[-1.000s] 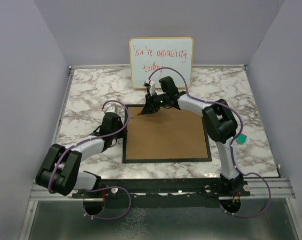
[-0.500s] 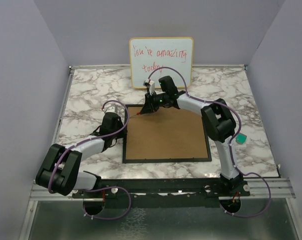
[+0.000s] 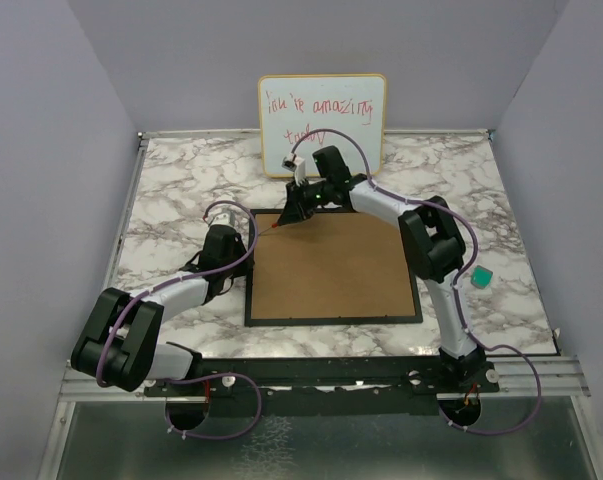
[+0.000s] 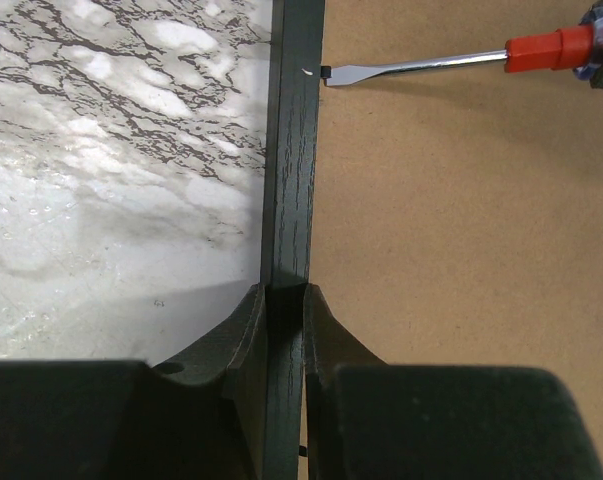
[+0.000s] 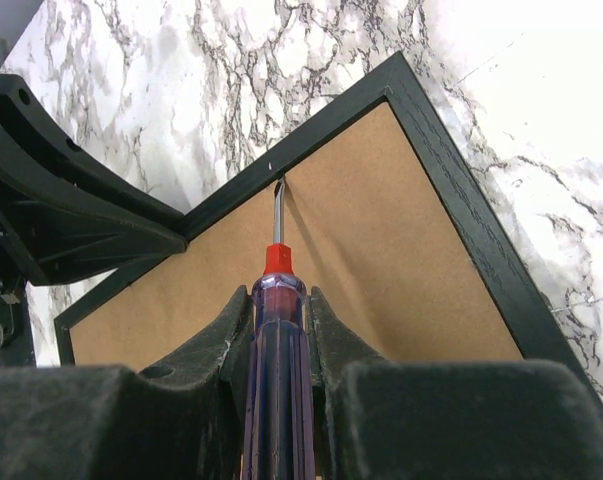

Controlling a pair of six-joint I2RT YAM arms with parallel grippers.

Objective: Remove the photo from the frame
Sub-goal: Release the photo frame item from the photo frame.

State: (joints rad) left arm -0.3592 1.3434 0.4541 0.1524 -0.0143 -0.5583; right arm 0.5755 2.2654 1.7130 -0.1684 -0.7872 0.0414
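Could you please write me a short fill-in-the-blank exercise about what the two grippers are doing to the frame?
1. The right gripper is shut on a ____ whose flat tip sits at the inner edge of the frame.
2. The left gripper clamps the frame's ____ rail.
3. The handwriting on the whiteboard is ____.
Missing words: screwdriver; left; red.

The frame (image 4: 291, 180): black, matt, fine wood grain visible. Its back panel (image 4: 461, 250): brown fibreboard, matt, smooth. The worktop (image 4: 111, 150): marble-pattern, slight sheen. The screwdriver (image 5: 277, 340): bright metal shaft, red plastic collar, translucent glossy handle. The left claw (image 4: 286, 292): black matt plastic.
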